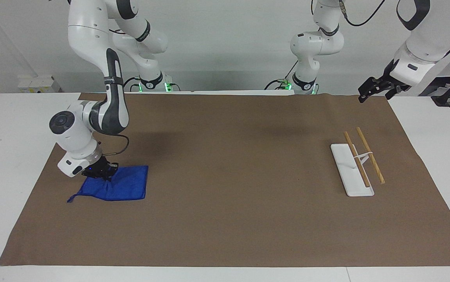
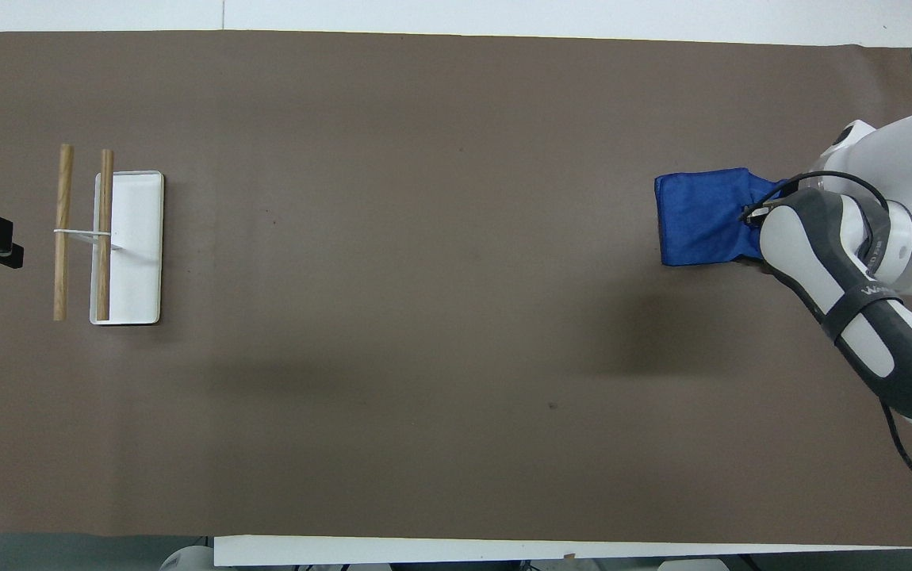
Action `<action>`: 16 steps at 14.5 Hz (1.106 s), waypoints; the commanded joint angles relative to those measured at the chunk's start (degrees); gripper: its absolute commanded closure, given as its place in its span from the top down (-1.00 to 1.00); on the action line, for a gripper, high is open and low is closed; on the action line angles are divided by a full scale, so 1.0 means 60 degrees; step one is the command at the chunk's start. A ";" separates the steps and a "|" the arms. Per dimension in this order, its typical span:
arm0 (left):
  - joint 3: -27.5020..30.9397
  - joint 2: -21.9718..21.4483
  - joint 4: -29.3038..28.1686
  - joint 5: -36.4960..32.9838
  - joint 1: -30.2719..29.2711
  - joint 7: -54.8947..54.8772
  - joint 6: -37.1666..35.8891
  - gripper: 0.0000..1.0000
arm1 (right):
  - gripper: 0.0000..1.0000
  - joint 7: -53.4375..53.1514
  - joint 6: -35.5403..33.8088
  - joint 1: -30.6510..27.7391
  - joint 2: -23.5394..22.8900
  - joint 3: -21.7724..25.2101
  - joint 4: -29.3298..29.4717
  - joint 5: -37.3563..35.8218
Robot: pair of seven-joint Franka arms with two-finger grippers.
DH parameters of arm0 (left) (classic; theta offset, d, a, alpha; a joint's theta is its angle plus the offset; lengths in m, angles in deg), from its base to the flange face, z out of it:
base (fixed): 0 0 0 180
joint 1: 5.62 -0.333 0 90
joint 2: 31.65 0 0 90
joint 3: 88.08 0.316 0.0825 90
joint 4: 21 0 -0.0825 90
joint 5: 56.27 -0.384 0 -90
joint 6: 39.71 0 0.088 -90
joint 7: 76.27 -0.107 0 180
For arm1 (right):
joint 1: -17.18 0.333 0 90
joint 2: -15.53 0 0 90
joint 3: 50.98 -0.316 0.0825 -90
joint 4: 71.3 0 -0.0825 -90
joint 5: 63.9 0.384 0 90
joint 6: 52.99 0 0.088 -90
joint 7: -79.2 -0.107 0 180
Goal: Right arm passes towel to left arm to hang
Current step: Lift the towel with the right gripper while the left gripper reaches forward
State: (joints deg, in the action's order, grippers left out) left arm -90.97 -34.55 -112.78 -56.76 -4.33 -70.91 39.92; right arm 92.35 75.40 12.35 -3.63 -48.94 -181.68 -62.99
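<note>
Right gripper (image 1: 101, 171) jaws pinching towel (image 1: 125, 188) (seemingly), left gripper (image 1: 373, 89) jaws apart, waiting over mat (image 1: 229, 164), rack (image 1: 356, 162) unobstructed.

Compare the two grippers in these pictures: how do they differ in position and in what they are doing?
The right gripper is down at the mat, pinching the blue towel near its middle, so the cloth bunches there; the left gripper hangs in the air and holds nothing. The right gripper works at the right arm's end of the table; the left gripper waits about midway along the mat's side at the left arm's end, near the rack. Both are black.
</note>
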 commanded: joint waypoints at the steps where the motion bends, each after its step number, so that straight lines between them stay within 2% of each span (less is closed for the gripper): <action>1: 0.0012 -0.0221 -0.0246 -0.0022 0.0078 0.0493 0.0086 1.00 | -1.00 -0.1365 -0.1078 -0.0278 0.0467 -0.0791 0.0334 0.0024; 3: -0.0003 -0.0337 -0.0639 0.0210 0.0064 0.1662 0.0523 1.00 | -1.00 -0.2683 -0.1722 -0.0352 0.0790 -0.1493 0.0508 0.0038; 5: 0.0012 -0.0601 -0.1283 0.0898 0.0064 0.3403 0.1036 1.00 | -1.00 -0.4161 -0.2775 -0.0352 0.0880 -0.2240 0.1122 0.0053; 7: -0.0003 -0.0951 -0.2044 0.1818 0.0064 0.5715 0.1592 1.00 | -1.00 -0.6777 -0.3642 -0.0352 0.0880 -0.3424 0.1898 0.0140; 8: 0.0011 -0.1113 -0.2367 0.2375 0.0049 0.6176 0.1958 1.00 | -1.00 -0.7894 -0.3645 -0.0352 0.0880 -0.3996 0.2119 0.0489; 10: -0.0061 -0.1726 -0.3477 0.2672 0.0210 0.6719 0.2472 1.00 | -1.00 -1.0164 -0.3107 -0.0323 0.0778 -0.4644 0.2559 0.1832; 12: -0.0091 -0.2196 -0.4548 0.2760 0.0488 0.8601 0.3786 1.00 | -1.00 -1.2070 -0.1981 -0.0264 0.0733 -0.5185 0.2575 0.3036; 16: -0.0106 -0.1979 -0.5371 0.4061 0.1015 1.2692 0.5970 1.00 | -1.00 -1.5441 0.0829 -0.0002 0.0266 -0.6651 0.2561 0.3437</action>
State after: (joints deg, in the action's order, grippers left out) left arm -91.92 -45.50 -140.86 -35.75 0.09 -4.33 69.47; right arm 7.97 73.77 12.03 0.44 -85.25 -167.37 -43.56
